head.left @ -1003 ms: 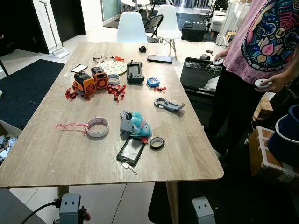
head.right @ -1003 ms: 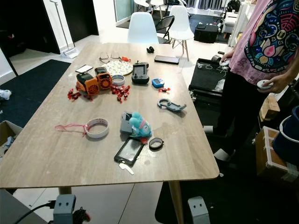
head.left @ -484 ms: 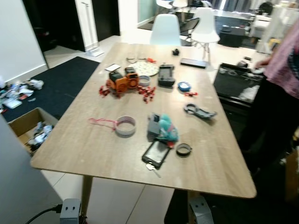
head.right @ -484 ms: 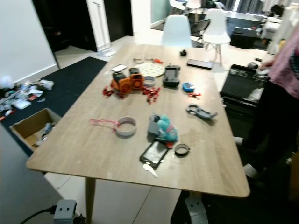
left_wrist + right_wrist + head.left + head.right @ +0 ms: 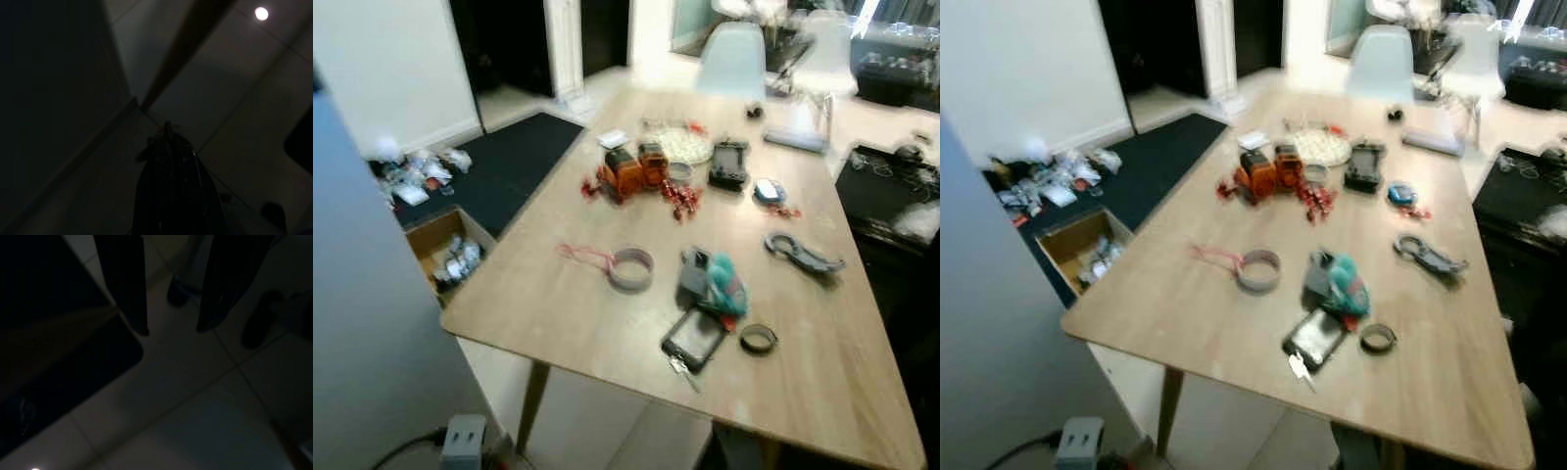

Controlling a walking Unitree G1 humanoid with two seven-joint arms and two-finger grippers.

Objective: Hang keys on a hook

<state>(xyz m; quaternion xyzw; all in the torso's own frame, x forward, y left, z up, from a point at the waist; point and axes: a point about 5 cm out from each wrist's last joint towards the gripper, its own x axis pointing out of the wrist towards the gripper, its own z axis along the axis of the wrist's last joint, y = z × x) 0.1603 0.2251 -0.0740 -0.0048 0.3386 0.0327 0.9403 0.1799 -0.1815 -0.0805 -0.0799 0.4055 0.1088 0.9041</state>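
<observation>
A silver key lies near the front edge of the wooden table, at the end of a flat black case. Just behind the case sit a teal plush charm and a grey block. Both arms hang low beside the table. In the dark left wrist view, my left gripper looks shut, its fingers pressed into one dark tip above the floor tiles. My right gripper is open over the tiles, with nothing between its two black fingers.
The table also holds a tape roll with a pink cord, a black ring, a grey carabiner, orange toy robots and a black handheld. A grey panel stands close on the left. An open cardboard box sits on the floor.
The camera has swung to the left, so the table now sits to the right and the person has mostly left the view. The picture is blurred. Nothing on the table moved.
</observation>
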